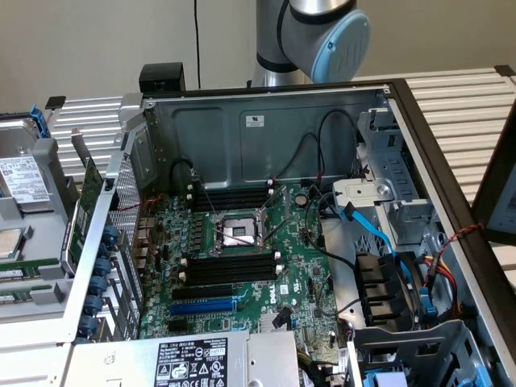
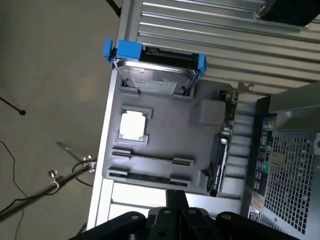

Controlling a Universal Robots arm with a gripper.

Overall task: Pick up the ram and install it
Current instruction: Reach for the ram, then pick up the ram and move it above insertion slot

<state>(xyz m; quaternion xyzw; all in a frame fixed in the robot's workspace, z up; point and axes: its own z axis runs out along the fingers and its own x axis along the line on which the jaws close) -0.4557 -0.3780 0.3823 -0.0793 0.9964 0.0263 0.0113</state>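
Two ram sticks lie in long holders of a grey tray (image 2: 170,130) beside the computer case. One ram (image 2: 147,177) shows its green edge near the tray's rim, and the other (image 2: 150,158) sits one holder further in. My gripper (image 2: 175,196) hangs above the tray's rim close to the nearer ram, shut, with nothing between its fingers. In the exterior view the ram sticks (image 1: 22,274) show at the left edge. Inside the open case, the motherboard's black memory slots (image 1: 230,270) stand unfilled beside the CPU socket (image 1: 234,234).
The tray also carries a hard drive in a blue caddy (image 2: 155,75), a CPU chip (image 2: 133,125) and a green card with a metal bracket (image 2: 222,145) standing on edge. The case wall (image 2: 285,160) rises beside the tray. Cables (image 1: 379,242) and a power supply (image 1: 193,359) crowd the case.
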